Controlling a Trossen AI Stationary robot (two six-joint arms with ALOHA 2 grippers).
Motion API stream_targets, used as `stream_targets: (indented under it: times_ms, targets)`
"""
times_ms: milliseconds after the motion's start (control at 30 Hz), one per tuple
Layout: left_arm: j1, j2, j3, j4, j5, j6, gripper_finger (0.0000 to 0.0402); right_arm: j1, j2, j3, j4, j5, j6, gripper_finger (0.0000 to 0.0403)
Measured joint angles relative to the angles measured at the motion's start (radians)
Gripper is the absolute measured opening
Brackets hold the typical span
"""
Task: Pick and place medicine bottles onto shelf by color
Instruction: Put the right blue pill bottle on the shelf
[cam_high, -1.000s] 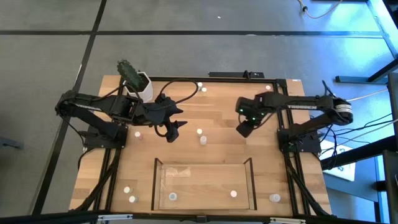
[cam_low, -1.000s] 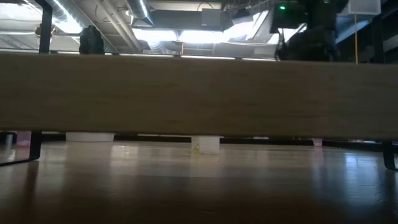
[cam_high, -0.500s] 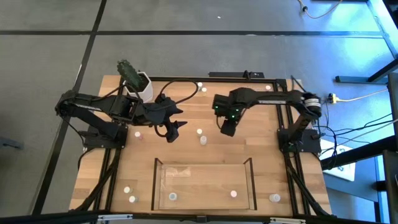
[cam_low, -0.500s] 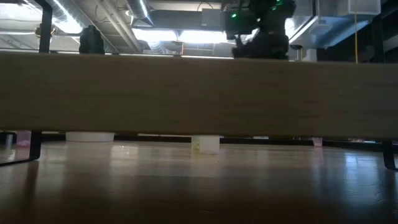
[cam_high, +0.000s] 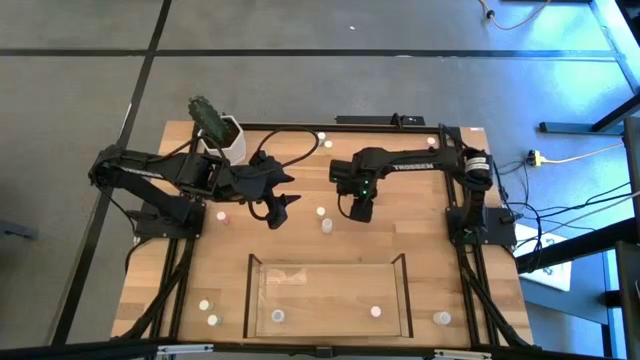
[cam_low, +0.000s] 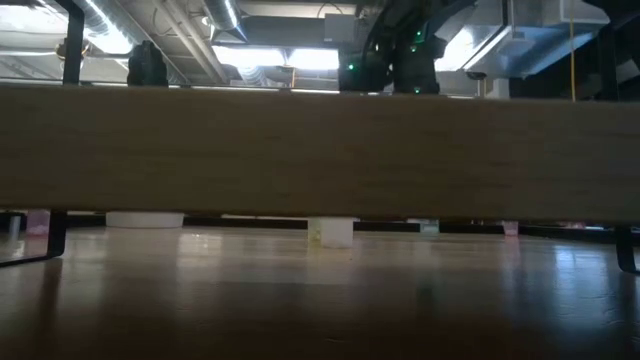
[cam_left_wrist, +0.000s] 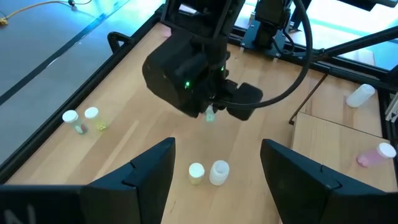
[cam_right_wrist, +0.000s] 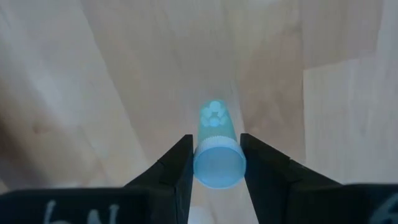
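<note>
Right claw (cam_high: 358, 209) pinches a pale bottle (cam_right_wrist: 217, 152) between its fingers, above mid desk (cam_high: 430, 270), just right of two small bottles (cam_high: 324, 218). Left claw (cam_high: 279, 212) is spread and empty, left of that pair. Shelf (cam_high: 330, 265) sits at the near edge with two bottles inside.

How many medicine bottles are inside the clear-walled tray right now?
2: one bottle near the tray's left wall, another toward its right. A clear one could go unseen.
</note>
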Motion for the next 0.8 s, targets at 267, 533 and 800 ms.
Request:
stream_targets:
  times_ms: [267, 533, 800]
  targets:
    - [0.000, 0.000, 0.000, 0.000, 0.000, 0.000, 0.0231, 0.000, 0.001, 0.000, 0.023, 0.066, 0.003, 0.0133]
    - [0.000, 0.000, 0.000, 0.000, 0.000, -0.002, 0.0231, 0.000, 0.001, 0.000, 0.055, 0.066, 0.003, 0.0149]
    - [0.000, 0.000, 0.000, 0.000, 0.000, -0.002, 0.0231, 0.000, 0.001, 0.000, 0.062, 0.066, 0.007, 0.0150]
